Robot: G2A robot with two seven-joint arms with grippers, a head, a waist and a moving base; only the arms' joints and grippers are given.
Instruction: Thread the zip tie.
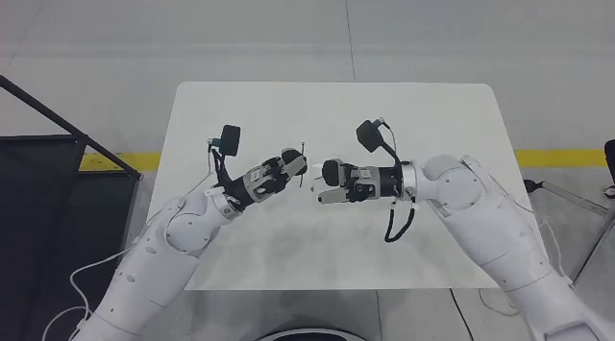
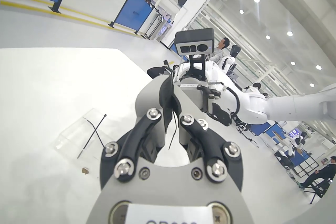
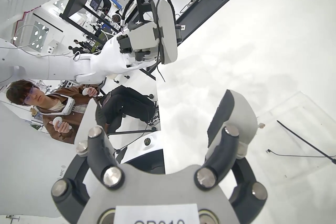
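Observation:
My left gripper (image 1: 297,162) is held above the middle of the white table (image 1: 432,120), shut on a thin black zip tie (image 2: 172,128) whose loose tail hangs from between the pads. In the right wrist view the same zip tie (image 3: 159,70) hangs from the left gripper (image 3: 160,33). My right gripper (image 3: 160,109) is open with nothing between its fingers. It faces the left gripper a short way off, at about the same height, as the right gripper (image 1: 323,187) appears in the top view.
A clear plastic sheet (image 2: 71,130) lies flat on the table below the grippers, with two more black zip ties (image 2: 92,131) crossed on it; these spare ties (image 3: 304,139) appear beside my right gripper's finger in the right wrist view. The rest of the table is bare.

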